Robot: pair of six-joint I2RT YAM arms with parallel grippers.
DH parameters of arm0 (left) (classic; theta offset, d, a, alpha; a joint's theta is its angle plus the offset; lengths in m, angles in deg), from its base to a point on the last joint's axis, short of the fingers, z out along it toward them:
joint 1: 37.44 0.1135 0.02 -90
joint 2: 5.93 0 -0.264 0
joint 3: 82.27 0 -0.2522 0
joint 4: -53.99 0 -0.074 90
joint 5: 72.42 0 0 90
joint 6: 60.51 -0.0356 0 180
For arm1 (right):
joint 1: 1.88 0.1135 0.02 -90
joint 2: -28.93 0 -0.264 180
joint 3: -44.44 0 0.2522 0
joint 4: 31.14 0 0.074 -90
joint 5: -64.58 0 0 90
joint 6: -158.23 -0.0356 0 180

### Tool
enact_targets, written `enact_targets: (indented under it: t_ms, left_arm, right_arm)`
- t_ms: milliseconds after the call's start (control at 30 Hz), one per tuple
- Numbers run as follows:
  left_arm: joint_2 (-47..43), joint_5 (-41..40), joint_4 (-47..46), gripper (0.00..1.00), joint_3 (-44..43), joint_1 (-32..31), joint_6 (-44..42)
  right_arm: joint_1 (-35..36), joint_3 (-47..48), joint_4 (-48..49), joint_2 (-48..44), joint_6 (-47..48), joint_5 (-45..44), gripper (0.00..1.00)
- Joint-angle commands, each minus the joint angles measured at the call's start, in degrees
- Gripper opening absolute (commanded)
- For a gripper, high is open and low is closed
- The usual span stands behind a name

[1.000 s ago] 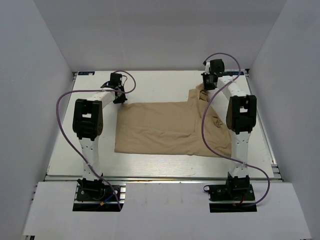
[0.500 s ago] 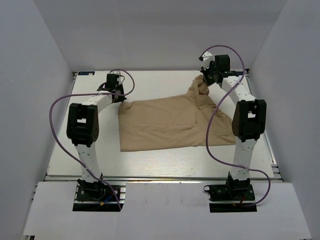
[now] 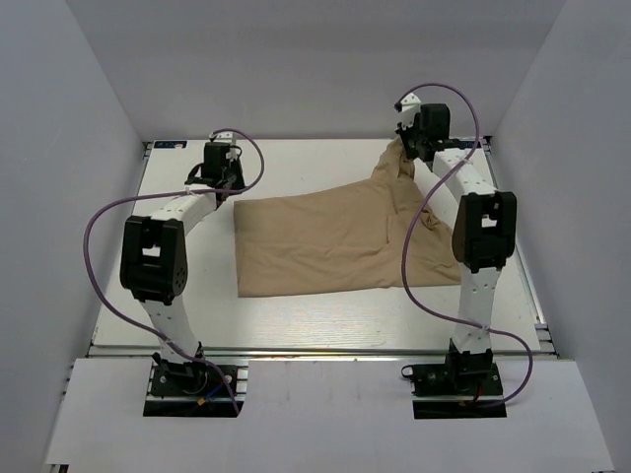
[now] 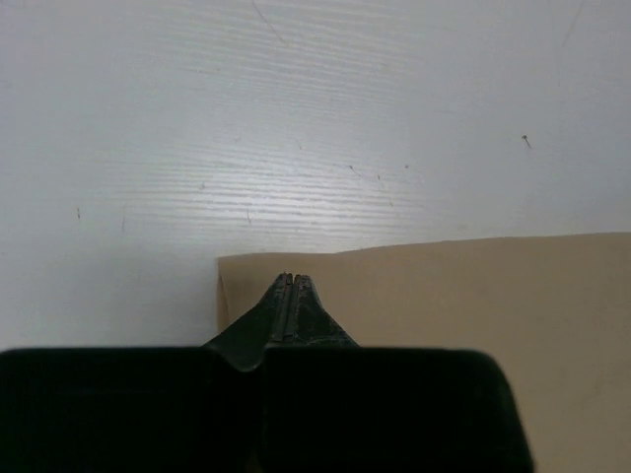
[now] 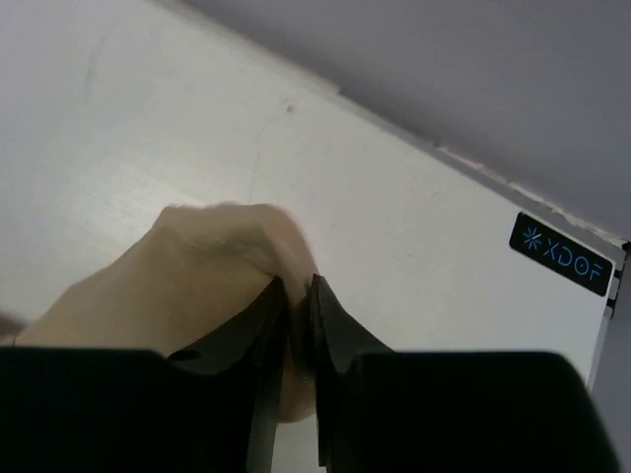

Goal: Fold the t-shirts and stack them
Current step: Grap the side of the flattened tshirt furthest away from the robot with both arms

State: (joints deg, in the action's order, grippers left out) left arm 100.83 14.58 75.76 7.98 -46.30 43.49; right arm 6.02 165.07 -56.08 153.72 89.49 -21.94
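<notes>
The tan t-shirt (image 3: 325, 241) lies mid-bench with its long axis running left to right. Its far edge climbs toward the far right corner, where the cloth rises off the bench (image 3: 315, 163) in a bunched peak.

The right gripper (image 3: 406, 150) holds that peak. In the right wrist view its jaws (image 5: 296, 286) are nearly closed, with a fold of t-shirt (image 5: 187, 266) pinched between them.

The left gripper (image 3: 229, 189) sits at the t-shirt's far left corner. In the left wrist view its jaws (image 4: 292, 286) are pressed together right over the corner of the flat cloth (image 4: 473, 315). They do not have hold of any fabric.

A second ago the right far corner hung lower and nearer the middle. It is now raised and drawn toward the back, and the t-shirt's near left corner has slid slightly right.

Bare bench runs along the left, far and near sides. The right gripper is close to the far edge, near the XDOF label (image 5: 560, 254).
</notes>
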Motion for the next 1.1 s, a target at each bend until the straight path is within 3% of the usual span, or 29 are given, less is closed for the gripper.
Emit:
enact_targets:
  t_ms: [0,67,100,133,200,367,433,467,533,667,800,967,1067]
  left_arm:
    - [2.5,-1.8,0.8,0.00,-5.1,0.2,-0.1]
    - [4.0,-1.0,1.4,0.00,-6.0,0.2,-0.1]
    - [4.0,-0.3,1.9,0.00,-6.8,0.2,-0.1]
    - [4.9,0.2,2.4,0.00,-7.4,0.2,-0.1]
    - [5.5,0.2,3.5,0.00,-7.9,0.2,-0.1]
    - [5.5,2.1,4.0,0.65,-8.5,0.2,0.5]
    - [5.5,3.2,4.0,0.78,-8.5,0.2,0.5]
    - [5.5,3.8,4.6,0.94,-8.5,0.2,0.5]
    - [5.5,3.8,4.6,1.00,-8.5,0.2,0.5]
    - [6.7,3.8,6.9,1.00,-8.5,0.2,1.1]
    - [6.7,3.8,8.4,1.00,-9.0,0.2,1.1]
    - [5.5,14.8,6.6,1.00,-6.6,-0.9,1.1]
    - [5.5,29.0,-0.6,1.00,-2.4,-1.4,2.9]
  right_arm:
    - [0.4,5.2,7.4,5.7,1.4,-4.1,0.25]
    - [0.8,5.6,14.0,7.6,5.9,-6.8,0.33]
    - [1.3,7.9,14.7,9.7,6.3,-7.4,0.47]
    - [1.5,9.6,12.9,10.6,6.3,-8.3,0.90]
    - [1.5,15.1,8.1,12.3,4.5,-8.5,0.90]
    - [1.0,8.4,5.6,6.1,-4.1,-7.6,0.90]
    - [1.1,7.1,4.1,4.2,-6.5,-8.0,0.90]
    - [1.0,7.2,0.8,4.2,-7.3,-8.8,0.90]
    - [0.8,9.9,-1.5,6.1,-10.6,-10.7,0.90]
    - [-0.9,18.4,-10.3,11.8,-19.1,-13.3,0.88]
    - [-2.4,19.9,-10.7,15.0,-28.0,-6.1,0.78]
    - [-3.3,19.7,-10.2,18.2,-33.5,7.7,0.72]
    - [-3.4,18.9,-8.8,19.8,-36.1,10.0,0.69]
